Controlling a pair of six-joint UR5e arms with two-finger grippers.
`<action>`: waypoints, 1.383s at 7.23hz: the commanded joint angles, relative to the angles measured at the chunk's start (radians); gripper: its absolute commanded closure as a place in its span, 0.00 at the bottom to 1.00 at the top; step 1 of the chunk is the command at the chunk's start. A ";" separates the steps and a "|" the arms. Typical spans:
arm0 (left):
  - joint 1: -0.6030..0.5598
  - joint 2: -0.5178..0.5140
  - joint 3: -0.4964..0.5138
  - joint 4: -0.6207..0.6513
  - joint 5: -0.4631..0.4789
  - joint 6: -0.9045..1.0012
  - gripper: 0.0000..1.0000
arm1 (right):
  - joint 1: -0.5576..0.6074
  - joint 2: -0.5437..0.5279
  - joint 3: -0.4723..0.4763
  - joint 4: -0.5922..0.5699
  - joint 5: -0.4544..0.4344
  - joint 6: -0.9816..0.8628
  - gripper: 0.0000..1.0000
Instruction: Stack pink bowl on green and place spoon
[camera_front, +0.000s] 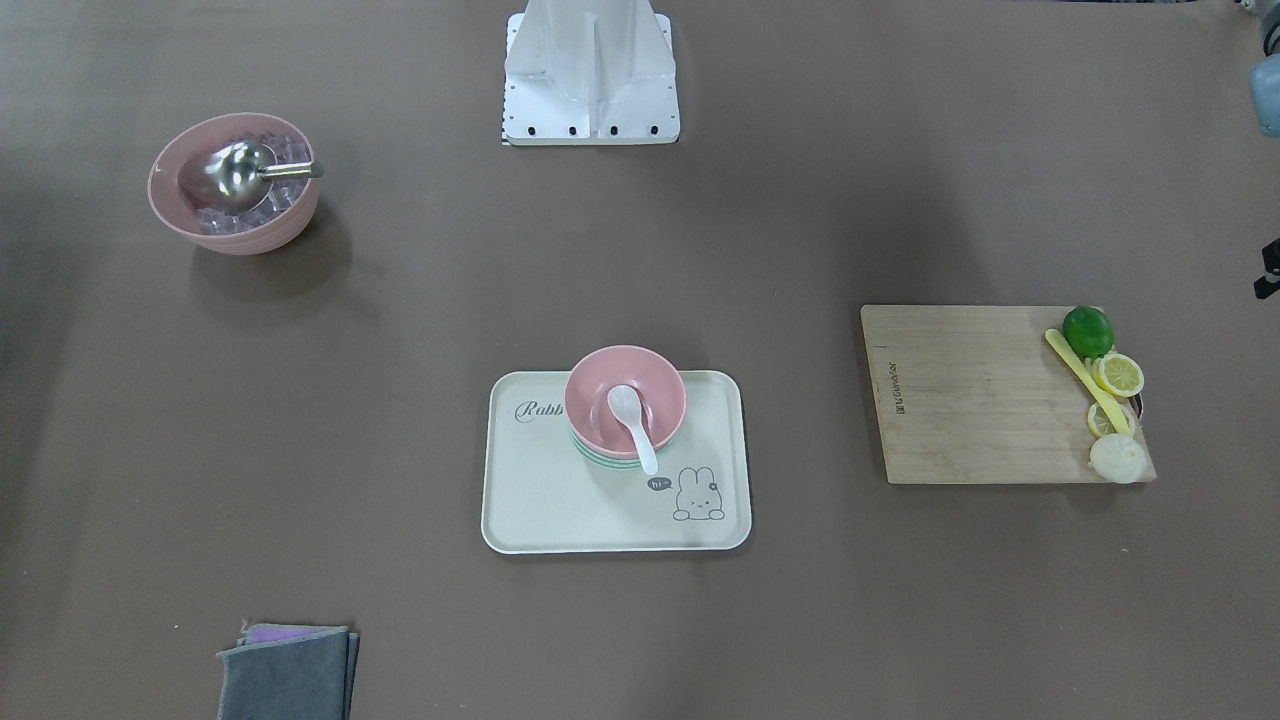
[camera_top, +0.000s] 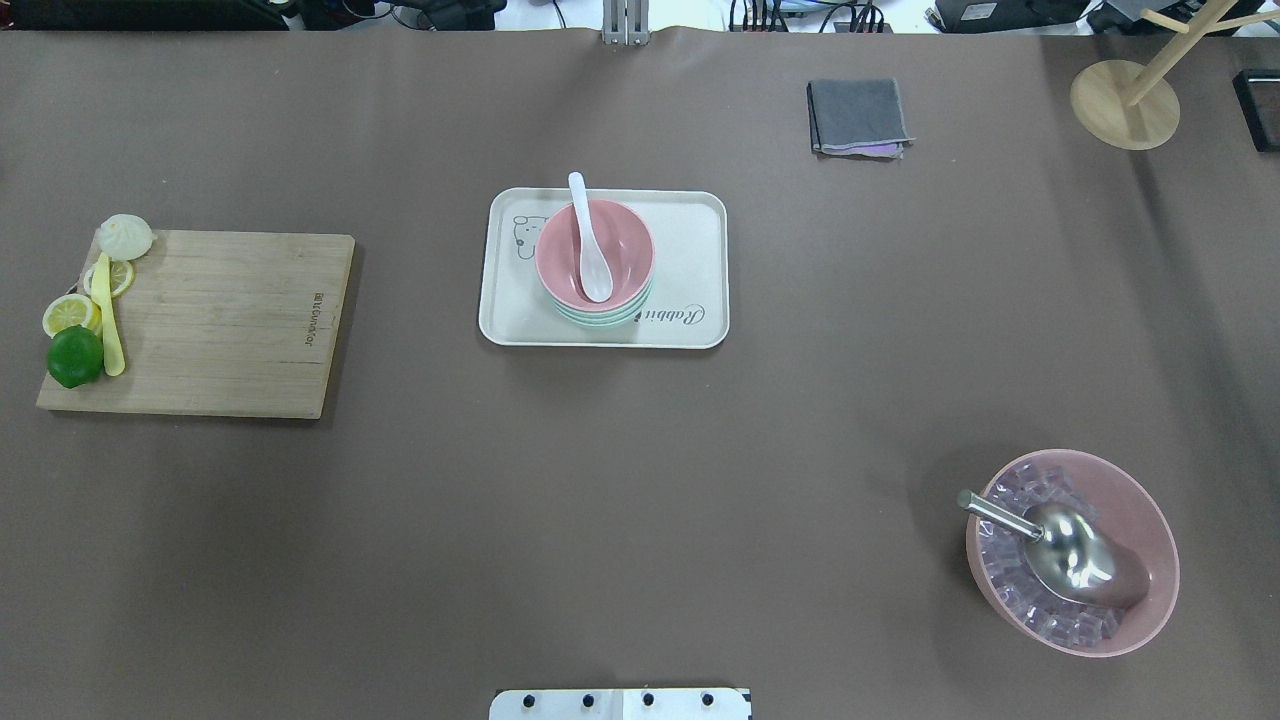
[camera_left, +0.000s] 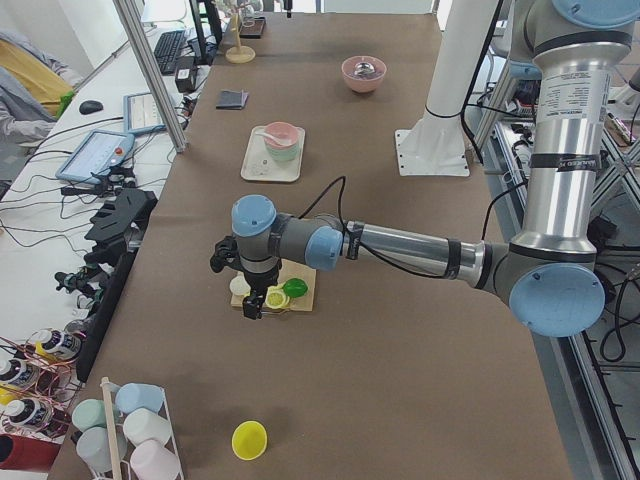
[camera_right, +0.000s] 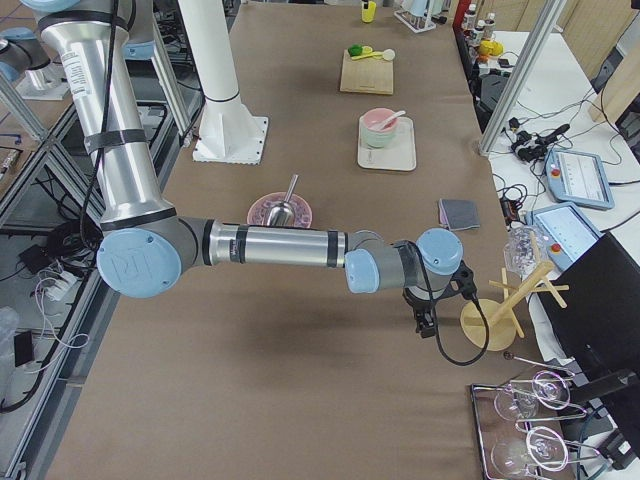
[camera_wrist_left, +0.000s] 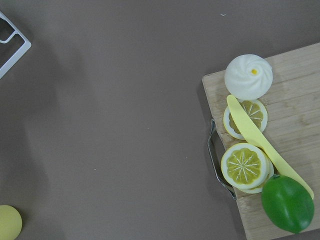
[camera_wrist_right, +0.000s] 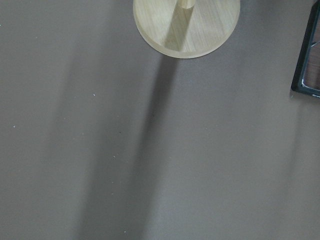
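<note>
Pink bowl (camera_top: 630, 250) nested on green bowl (camera_top: 600, 318) on tray (camera_top: 690, 240), spoon (camera_top: 587, 240) lying inside, handle overhanging rim. Risk of tipping that spoon out with any knock to tray. Left gripper (camera_left: 250, 308) and right gripper (camera_right: 424, 325) well apart from tray; cannot tell whether parted or closed.

Pastels on a brown table (camera_front: 900, 600)
The top bowl (camera_front: 660, 385) is pink, the lower bowl (camera_front: 603, 462) pale green, the spoon (camera_front: 632, 410) white; the tray (camera_front: 560, 500) is cream with a line-drawn rabbit; the cloth (camera_front: 285, 680) is grey.
</note>
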 joint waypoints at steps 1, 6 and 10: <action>-0.004 -0.001 -0.002 0.008 -0.022 0.003 0.02 | 0.000 -0.006 0.002 0.001 0.001 0.001 0.00; -0.004 -0.002 -0.011 0.005 -0.023 -0.006 0.02 | 0.003 -0.012 0.011 0.006 0.003 0.001 0.00; -0.004 0.007 -0.025 0.000 -0.022 -0.009 0.02 | 0.001 -0.010 0.011 0.008 0.001 0.003 0.00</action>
